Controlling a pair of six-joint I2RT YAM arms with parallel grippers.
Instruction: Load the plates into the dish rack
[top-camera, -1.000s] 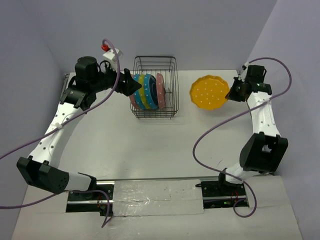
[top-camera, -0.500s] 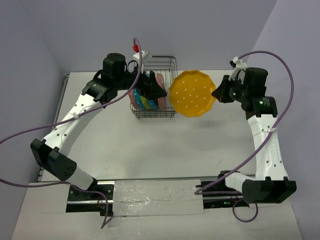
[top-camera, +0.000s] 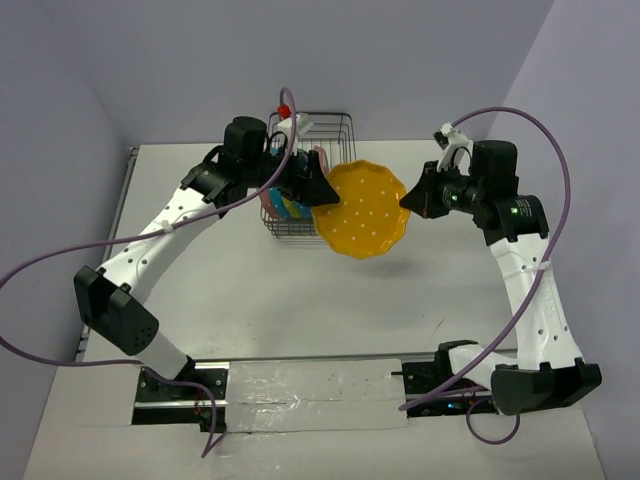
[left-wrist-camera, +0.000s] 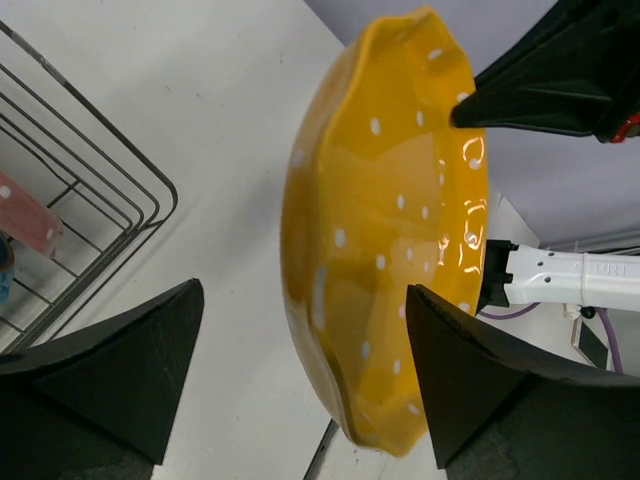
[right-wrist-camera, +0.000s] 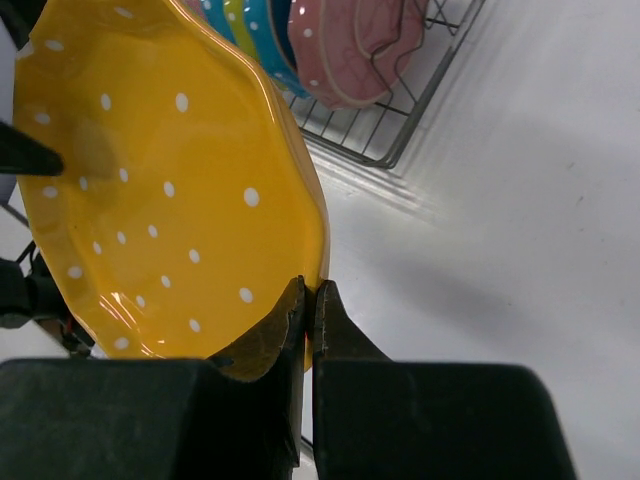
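Pinching the orange-yellow plate (top-camera: 362, 208) by its rim, the right gripper (right-wrist-camera: 308, 295) holds it edge-on before the wide-open left gripper (left-wrist-camera: 300, 300), seemingly for a handover toward the dish rack (top-camera: 338, 135) just beside that gripper.

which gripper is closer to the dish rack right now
Left. The left gripper hangs open at the dish rack's right side; the right gripper is farther right, clamped on the orange-yellow plate's far edge.

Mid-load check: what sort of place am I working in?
Probably a lab test cell, not a kitchen: bare purple walls box in a plain white table, and the only housewares are a wire dish rack and its racked plates.
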